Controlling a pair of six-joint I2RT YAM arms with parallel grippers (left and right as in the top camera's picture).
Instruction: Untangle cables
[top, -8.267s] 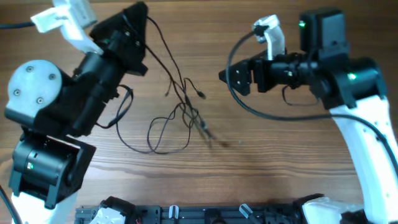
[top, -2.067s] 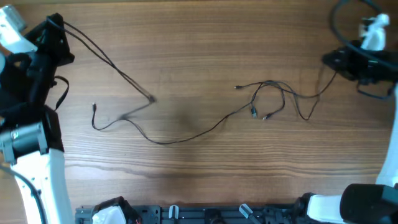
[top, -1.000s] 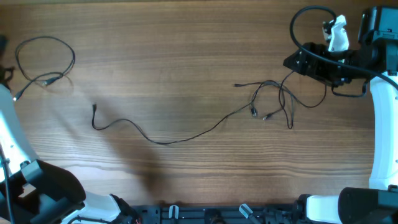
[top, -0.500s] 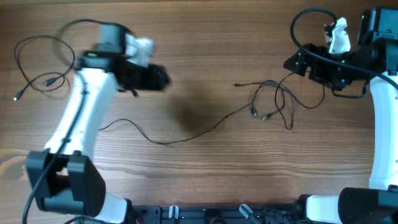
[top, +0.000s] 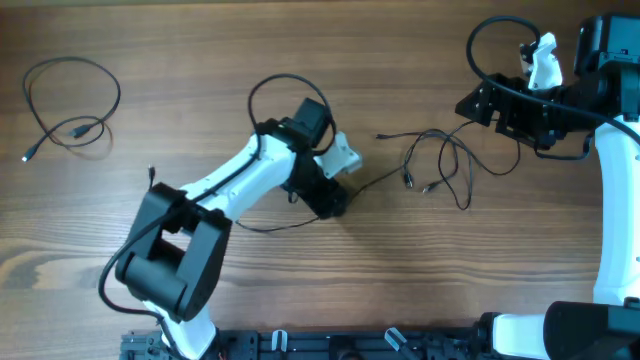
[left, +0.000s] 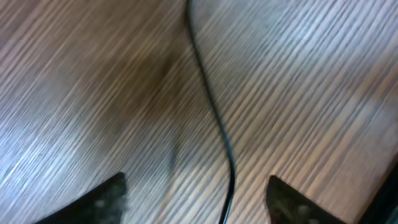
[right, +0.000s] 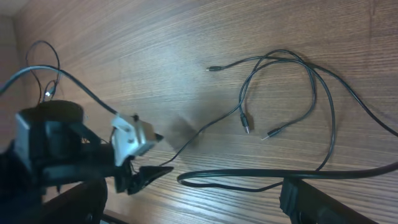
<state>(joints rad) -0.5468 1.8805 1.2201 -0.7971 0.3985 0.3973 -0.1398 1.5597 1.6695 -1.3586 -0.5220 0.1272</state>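
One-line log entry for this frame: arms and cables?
left fingers: open, straddling long strand mid-table | right fingers: open, holding nothing, near tangled loops | separated cable: far left, alone

A brown wood-grain tabletop (top: 200, 60) carries a loose coil of thin black wire (top: 80, 127) at ten o'clock, a tangle of thin black wires (top: 450, 160) at two o'clock, and one long black strand (top: 270, 229) crossing centre.

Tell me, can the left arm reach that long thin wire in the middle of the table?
Probably yes: the left gripper hangs right over the long wire, jaws open on either side of it, with nothing blocking.
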